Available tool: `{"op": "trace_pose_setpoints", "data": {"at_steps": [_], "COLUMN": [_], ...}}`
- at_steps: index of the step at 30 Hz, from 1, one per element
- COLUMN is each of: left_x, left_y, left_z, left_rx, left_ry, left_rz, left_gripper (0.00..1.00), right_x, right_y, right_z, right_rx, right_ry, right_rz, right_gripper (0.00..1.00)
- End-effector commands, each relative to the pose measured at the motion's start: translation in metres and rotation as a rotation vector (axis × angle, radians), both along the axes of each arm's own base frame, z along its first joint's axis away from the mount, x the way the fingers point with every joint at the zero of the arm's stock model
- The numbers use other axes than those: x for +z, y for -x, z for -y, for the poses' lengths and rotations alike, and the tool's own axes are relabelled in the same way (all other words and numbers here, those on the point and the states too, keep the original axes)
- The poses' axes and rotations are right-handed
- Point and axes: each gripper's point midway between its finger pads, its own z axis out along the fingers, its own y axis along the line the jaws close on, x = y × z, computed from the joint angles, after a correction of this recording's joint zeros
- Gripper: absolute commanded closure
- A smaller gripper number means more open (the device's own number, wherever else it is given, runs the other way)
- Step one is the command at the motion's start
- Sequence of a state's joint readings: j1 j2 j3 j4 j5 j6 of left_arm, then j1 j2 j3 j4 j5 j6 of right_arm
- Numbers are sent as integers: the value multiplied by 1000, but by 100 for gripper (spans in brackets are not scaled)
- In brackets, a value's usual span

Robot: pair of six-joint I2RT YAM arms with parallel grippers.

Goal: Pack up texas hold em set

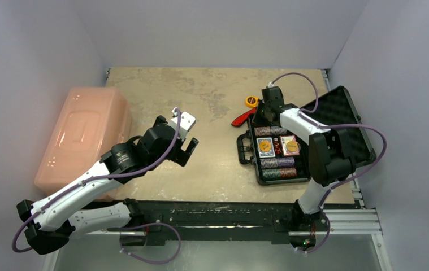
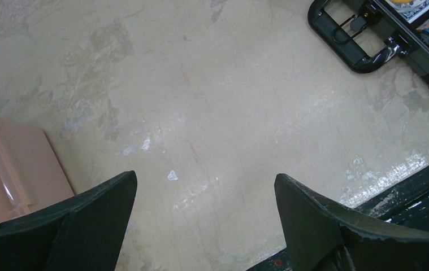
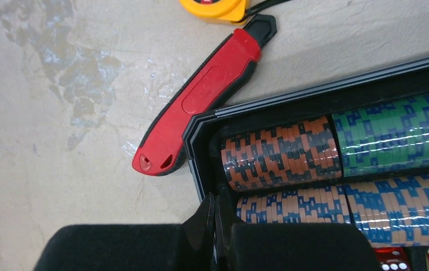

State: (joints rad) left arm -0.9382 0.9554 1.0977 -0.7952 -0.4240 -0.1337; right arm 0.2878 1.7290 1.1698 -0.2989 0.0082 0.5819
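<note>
Right hand [image 3: 215,228] closed, fingers [image 3: 199,232] together, over corner of open case [image 3: 313,93]; chip rolls [image 3: 280,152] just ahead of fingertips, red knife [image 3: 200,107] ahead-left. Left hand [image 2: 205,179] wide open over surface [image 2: 200,84], case handle [image 2: 347,39] ahead-right.

Just ahead of the black right gripper [image 3: 215,206], an orange-and-black checked chip roll [image 3: 280,152] is seen in the black rectangular hard case [image 3: 313,96], a green-and-blue checked roll [image 3: 395,132] to its right; farther ahead, a red-and-black plastic-handled knife [image 3: 206,99] and yellow tape measure [image 3: 215,8] are seen on the mottled beige table [image 3: 59,141]
</note>
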Motion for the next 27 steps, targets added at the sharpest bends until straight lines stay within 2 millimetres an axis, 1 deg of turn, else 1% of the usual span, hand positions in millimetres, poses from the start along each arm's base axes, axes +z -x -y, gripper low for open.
{"op": "trace_pose_setpoints", "data": {"at_steps": [1,7,15,17,19,21,27], "left_x": [13,15,16,17,16,17,17], "left_y": [-3,-2,-1,-2,-1,-2,-2], "left_z": [-2,-2,-2,-3,-3,-3,-3], "left_rx": [0,-2,-3,-2,-4,-3,0], "left_ry": [9,14,19,22,20,21,17], "left_rz": [37,41,45,46,45,46,48], "left_gripper": [8,8,8,9,9,9,9], "right_x": [8,-4,-9,-10,-9,-7,-8], "right_y": [-17,-17,-27,-28,-27,-25,-13], "right_z": [-3,-11,-15,-21,-29,-42,-91], "right_rx": [0,27,57,74,98,132,244], "right_ry": [33,42,61,50,47,44,32], "right_rz": [50,28,34,35,41,48,51], "right_gripper": [100,100,100,100,100,100,100]}}
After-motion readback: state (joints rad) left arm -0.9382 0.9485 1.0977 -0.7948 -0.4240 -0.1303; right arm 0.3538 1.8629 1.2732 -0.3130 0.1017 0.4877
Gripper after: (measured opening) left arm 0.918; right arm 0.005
